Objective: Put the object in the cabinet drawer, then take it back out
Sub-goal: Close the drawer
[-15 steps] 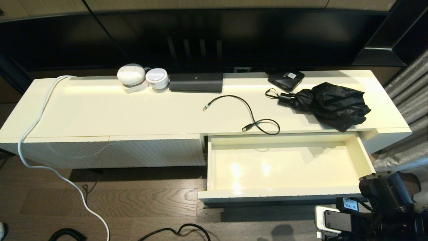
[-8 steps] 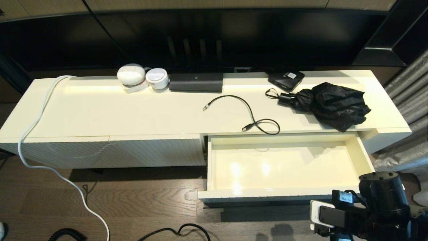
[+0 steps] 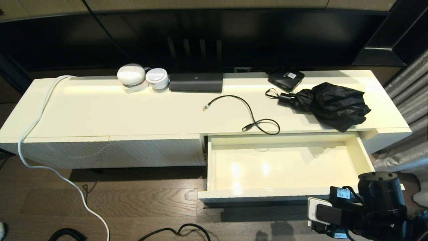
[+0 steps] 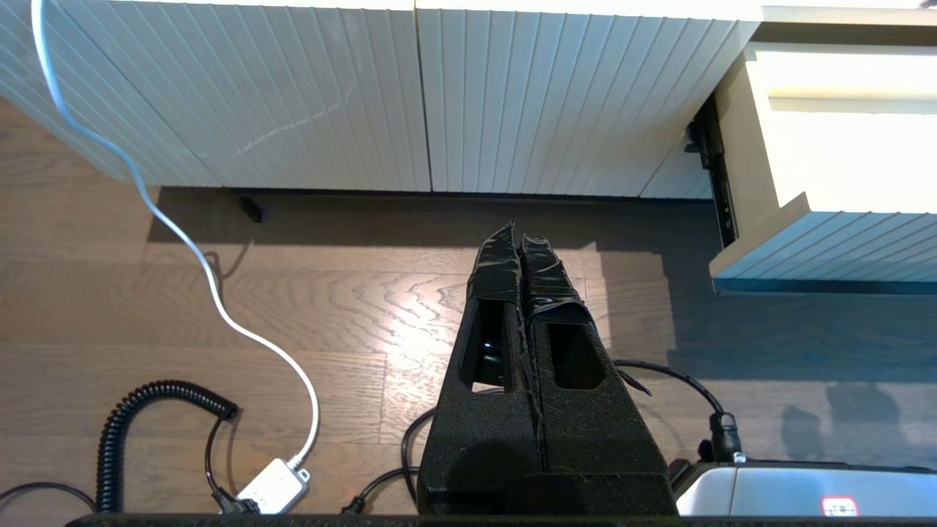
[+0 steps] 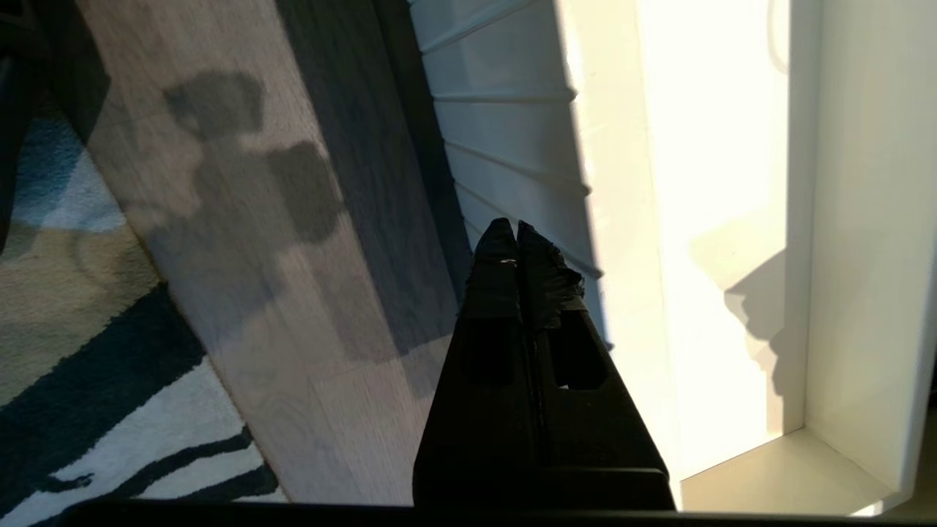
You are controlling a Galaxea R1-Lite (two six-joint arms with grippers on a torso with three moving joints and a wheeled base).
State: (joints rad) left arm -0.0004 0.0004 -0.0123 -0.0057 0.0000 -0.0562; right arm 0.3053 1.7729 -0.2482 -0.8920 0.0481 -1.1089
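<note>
The wide, shallow cream-white cabinet drawer (image 3: 284,167) is pulled out; the right claw (image 5: 516,234) (pressed shut, apparently empty) is held beside its ribbed front.

The left claw (image 4: 521,241) is parked closed over the floor.

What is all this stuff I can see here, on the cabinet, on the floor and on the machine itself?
Long cream-white cabinet: one, ribbed front, below a dark screen.
Cream cabinet drawer: one, pulled open at the right, nothing inside.
Round white gadgets: two, at the back of the top.
Flat black box: one, beside the gadgets.
Small black box with a label: one, back right.
Thin black cable: one, looped, mid-top.
Folded black umbrella: one, on the right of the top.
White cord: one, from the top's left end down to the floor.
Black floor cables: several, on the wooden floor.
Right gripper: black, shut, by the drawer's front.
Left gripper: black, shut, over the floor.
</note>
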